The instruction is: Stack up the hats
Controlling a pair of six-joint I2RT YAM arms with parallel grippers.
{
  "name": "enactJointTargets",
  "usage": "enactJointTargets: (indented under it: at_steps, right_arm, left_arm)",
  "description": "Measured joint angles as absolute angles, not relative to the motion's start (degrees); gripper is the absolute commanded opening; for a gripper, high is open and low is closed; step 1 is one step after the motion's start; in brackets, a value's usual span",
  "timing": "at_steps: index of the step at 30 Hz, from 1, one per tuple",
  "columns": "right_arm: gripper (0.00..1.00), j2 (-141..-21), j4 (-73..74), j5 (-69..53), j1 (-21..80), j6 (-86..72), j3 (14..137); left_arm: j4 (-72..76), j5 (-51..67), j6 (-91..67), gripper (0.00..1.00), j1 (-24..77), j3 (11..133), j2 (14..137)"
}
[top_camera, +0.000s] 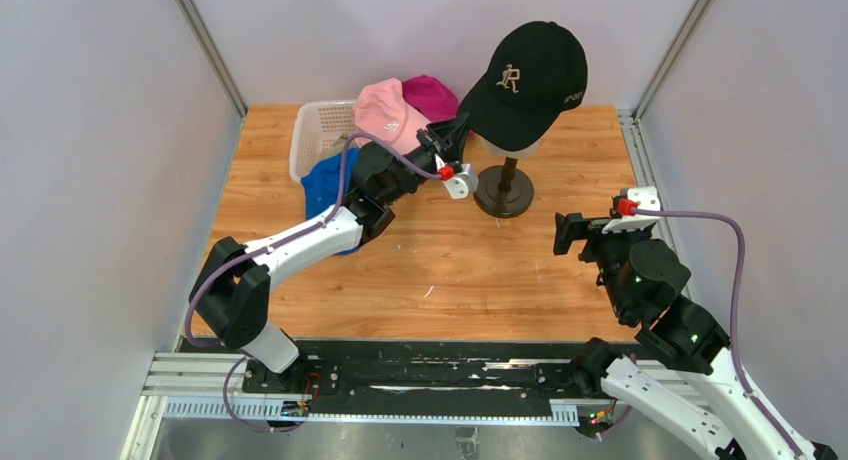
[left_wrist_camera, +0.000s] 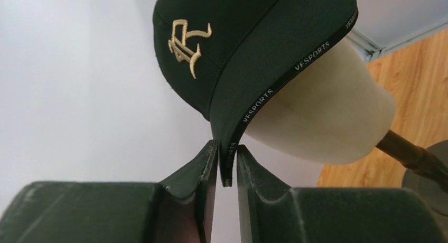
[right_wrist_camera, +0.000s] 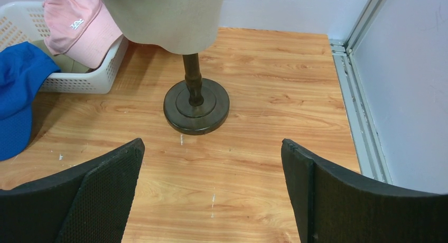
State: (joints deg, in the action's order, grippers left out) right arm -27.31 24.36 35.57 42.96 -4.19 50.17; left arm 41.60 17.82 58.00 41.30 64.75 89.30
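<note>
1. The wooden table point(top_camera: 450, 270) is occupied by a white basket point(top_camera: 318, 120) at the far left and a mannequin head point(left_wrist_camera: 327, 121) on a dark stand near the middle.
2. The black cap point(top_camera: 525, 80) is seated on the mannequin head. The pink cap point(top_camera: 385, 110) and magenta cap point(top_camera: 432, 93) are piled at the basket, and the blue cap point(top_camera: 322, 185) lies against its near side.
3. The caps are judged light, soft in the crown and stiff in the brim, so the brim edge is reckoned the surest hold.
4. The black cap's brim edge is flanked closely by the left gripper point(left_wrist_camera: 227, 146); whether it is pinched cannot be told.
5. The right gripper point(right_wrist_camera: 212, 142) is spread wide and empty, near the stand.
</note>
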Motion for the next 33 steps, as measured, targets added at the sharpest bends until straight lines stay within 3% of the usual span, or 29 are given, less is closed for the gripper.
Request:
enactJointTargets:
  at_steps: [1,3,9,12,23,33]
  right_arm:
    - [1.0,-27.3,24.4,35.6,43.0,-4.3,50.2]
    - [1.0,-27.3,24.4,35.6,43.0,-4.4,50.2]
    - [1.0,-27.3,24.4,35.4,43.0,-4.7,50.2]
    - [1.0,-27.3,24.4,35.1,43.0,-4.7,50.2]
    - [1.0,-26.8,24.4,34.9,43.0,-4.9,50.1]
    - [1.0,-26.7,24.4,33.2,43.0,-5.2,50.1]
  left_arm:
    - [41.8,17.7,57.8,0.29,41.4,64.3,89.3]
    - [41.9,17.6,57.4,0.46,41.5,63.7,89.3]
    - [42.9,17.0,56.7,0.71,41.5,62.3,89.3]
    - [43.5,16.4,56.4,0.72,41.5,62.0,89.3]
    - [43.8,13.3,55.9,0.92,41.5,60.3,88.3]
    - [46.5,1.5,48.3,0.96,42.5,43.0,74.5]
